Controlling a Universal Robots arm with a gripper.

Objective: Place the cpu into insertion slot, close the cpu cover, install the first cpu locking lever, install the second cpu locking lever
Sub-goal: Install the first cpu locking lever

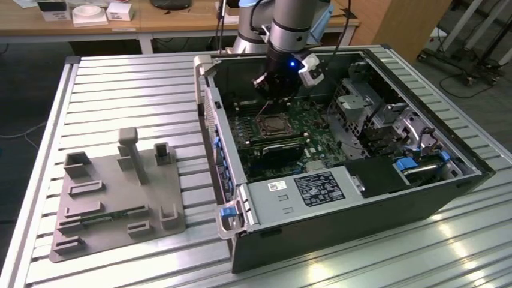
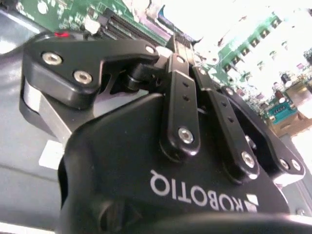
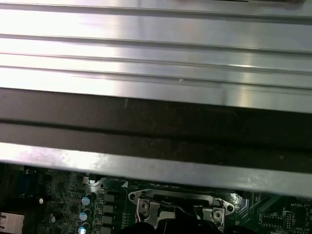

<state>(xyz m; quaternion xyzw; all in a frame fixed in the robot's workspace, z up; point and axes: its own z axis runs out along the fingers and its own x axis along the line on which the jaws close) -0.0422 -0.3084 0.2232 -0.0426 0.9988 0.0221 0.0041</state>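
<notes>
Over the open grey metal computer case, which lies on its side on a slatted aluminium table, the arm's black two-finger gripper hangs nose-down just above the insertion slot. This is the square dark socket with a silver rim, set in the green circuit board.

In the second wrist view the fingers are drawn close together, and from where I stand I can make out nothing pinched between them.

Whether the small silver-topped cpu sits in the socket is hidden. The socket's middle reads dark in the exterior view, and the gripper tips mask it in the first wrist view.

The thin silver cpu cover looks to lie flat around the socket rather than stand raised. By that reading the work is at the closing or lever stage, though I cannot tell how the two locking levers are set.

Being square, the socket has no long axis. It faces up out of the case's open side, its edges parallel with the case walls.
</notes>
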